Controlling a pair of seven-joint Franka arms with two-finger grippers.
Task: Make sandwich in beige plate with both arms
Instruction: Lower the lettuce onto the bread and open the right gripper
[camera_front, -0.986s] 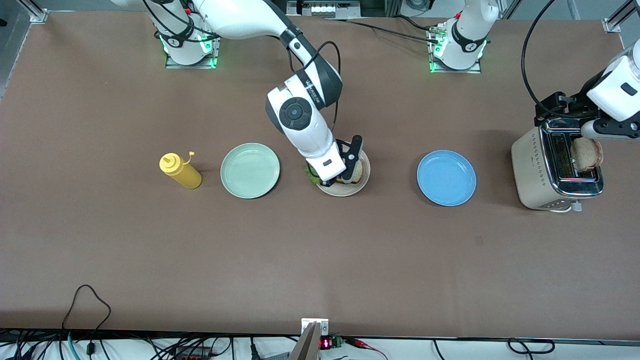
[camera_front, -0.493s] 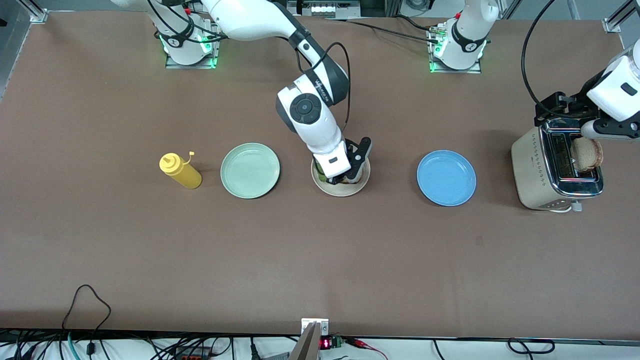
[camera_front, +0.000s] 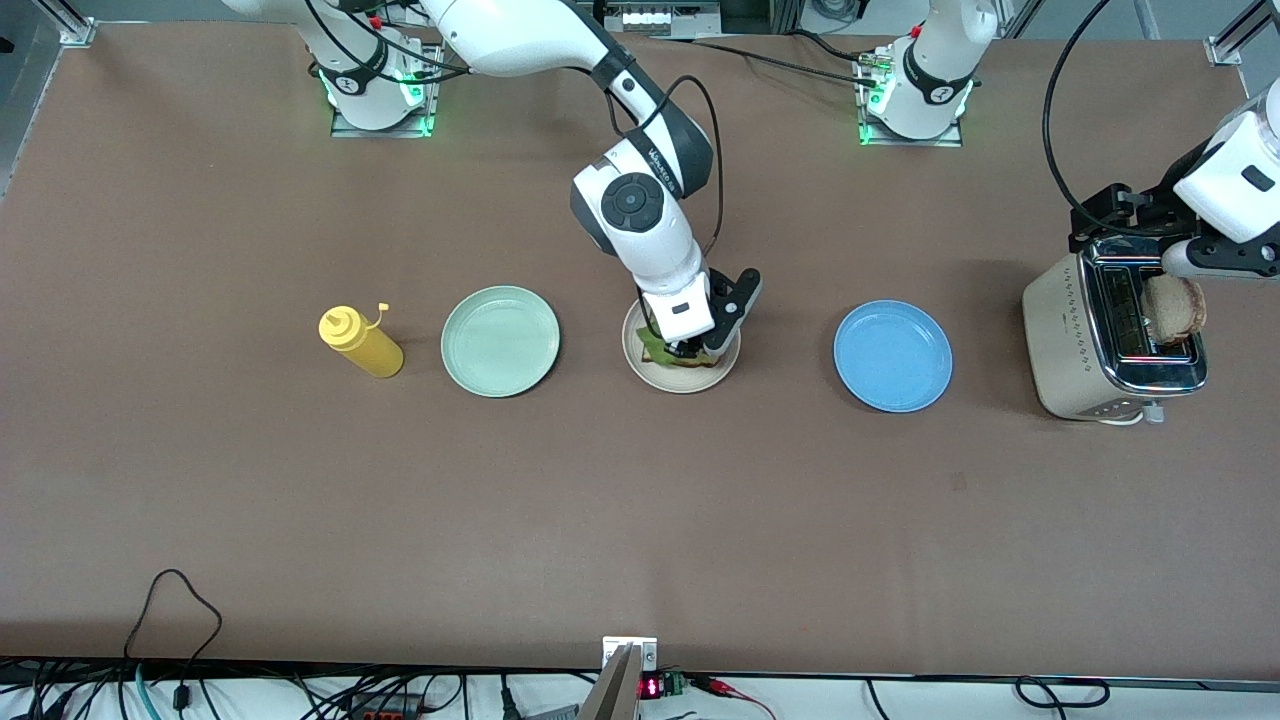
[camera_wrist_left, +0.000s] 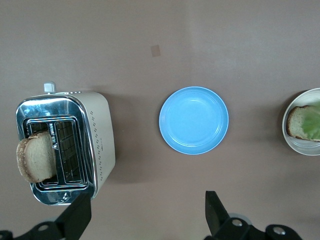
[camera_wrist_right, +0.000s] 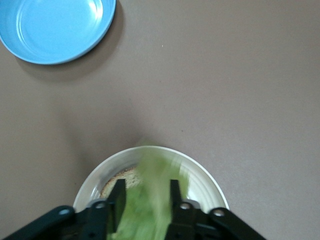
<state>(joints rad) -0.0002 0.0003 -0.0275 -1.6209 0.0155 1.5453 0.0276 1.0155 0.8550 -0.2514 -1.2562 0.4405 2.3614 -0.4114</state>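
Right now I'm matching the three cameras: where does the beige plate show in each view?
Front view: beige plate mid-table, under the right gripper, between the mint-green plate and the blue plate.
Left wrist view: cut off at the picture's edge.
Right wrist view: low in the picture, lettuce on it.
Shared landmark: the blue plate.

Two white glossy arms with black joints are seen, each mounted on a round white base lit green at the rim, on a metal plate. The right arm (camera_front: 640, 215) carries a dark round cap on its wrist housing, small dark lettering on a black joint band, and a looping black cable. The left arm (camera_front: 1235, 175) shows a white wrist block with a dark oval marking and a black cable.
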